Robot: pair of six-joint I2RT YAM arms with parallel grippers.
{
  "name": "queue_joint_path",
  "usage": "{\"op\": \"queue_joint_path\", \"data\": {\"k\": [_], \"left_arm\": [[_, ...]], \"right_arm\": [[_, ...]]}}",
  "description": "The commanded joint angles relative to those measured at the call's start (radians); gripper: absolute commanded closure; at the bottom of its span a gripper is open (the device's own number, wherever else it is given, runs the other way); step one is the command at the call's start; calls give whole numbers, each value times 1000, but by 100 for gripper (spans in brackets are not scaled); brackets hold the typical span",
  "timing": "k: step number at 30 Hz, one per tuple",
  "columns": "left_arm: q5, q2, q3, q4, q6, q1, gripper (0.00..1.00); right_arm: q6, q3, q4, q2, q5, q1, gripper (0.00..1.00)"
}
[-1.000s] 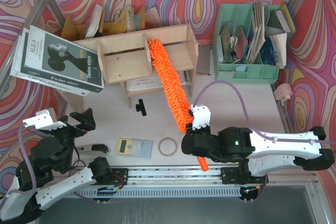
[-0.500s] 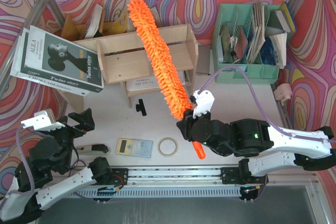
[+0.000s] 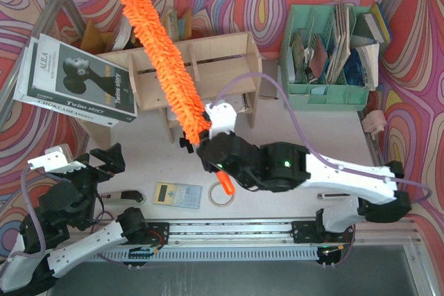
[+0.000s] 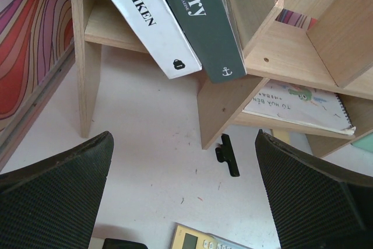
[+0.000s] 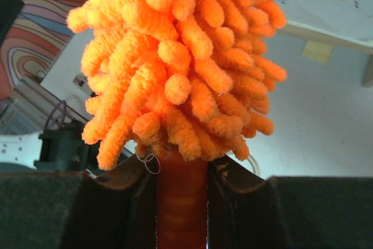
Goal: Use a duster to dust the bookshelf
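The pale-wood bookshelf (image 3: 222,60) stands at the back middle of the table and also shows in the left wrist view (image 4: 262,45). The orange fluffy duster (image 3: 163,60) slants across the shelf's left half, its tip past the back edge at upper left. My right gripper (image 3: 208,140) is shut on the duster's smooth orange handle (image 5: 182,202) just below the fluffy head (image 5: 180,56). The handle's end (image 3: 225,184) sticks out towards me. My left gripper (image 3: 104,161) is open and empty over the table, in front of the shelf's left end, its fingers (image 4: 52,190) wide apart.
A large black-and-white book (image 3: 76,81) leans on the shelf's left end. A mint-green organiser (image 3: 329,91) with books stands back right. A black clip (image 3: 186,142), a calculator (image 3: 177,194) and a tape ring (image 3: 222,193) lie in front. A notebook (image 4: 297,100) lies on the shelf's lower board.
My right arm has swung left and forward, sweeping the duster from the shelf's middle divider across to its left half. The left arm has not moved.
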Motion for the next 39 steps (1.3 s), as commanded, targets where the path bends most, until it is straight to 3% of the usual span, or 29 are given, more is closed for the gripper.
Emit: {"op": "queue_joint_path", "data": {"k": [1, 10, 20, 39], "left_arm": [[-16, -1, -6, -19, -7, -3, 2], [-21, -29, -8, -25, -17, -3, 2], [-23, -6, -6, -24, -14, -3, 1], [-32, -1, -11, -17, -8, -3, 1]], "right_arm": [[-90, 174, 85, 126, -120, -55, 100], [-125, 532, 4, 433, -265, -140, 100], [-120, 633, -22, 556, -341, -186, 100], [-84, 309, -15, 278, -208, -289, 100]]}}
